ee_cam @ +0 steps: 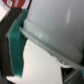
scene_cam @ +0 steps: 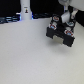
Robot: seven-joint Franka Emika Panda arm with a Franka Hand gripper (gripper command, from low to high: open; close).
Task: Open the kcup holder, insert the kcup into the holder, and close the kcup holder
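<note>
Pressed close against the wrist camera is a pale grey curved surface, too near and blurred to name with confidence; it may be a handle of the kcup holder or part of the claw's own housing. Beside it a band of green shows against white, possibly the kcup's top, though I cannot be sure.

In the exterior view, one kcup holder, black and boxy, sits on the white table toward the exterior view's right. One robot arm comes down onto its top, and the claw is lost among blurred shapes there, so I cannot tell whether it is released or clenched. One tall white bottle-like object stands well apart, at the far edge toward the exterior view's left.

My judgement: the step in hand is either the opening or the insertion; which one is unclear, since the drawer's state is not legible. The next move calls for careful alignment with the holder.
</note>
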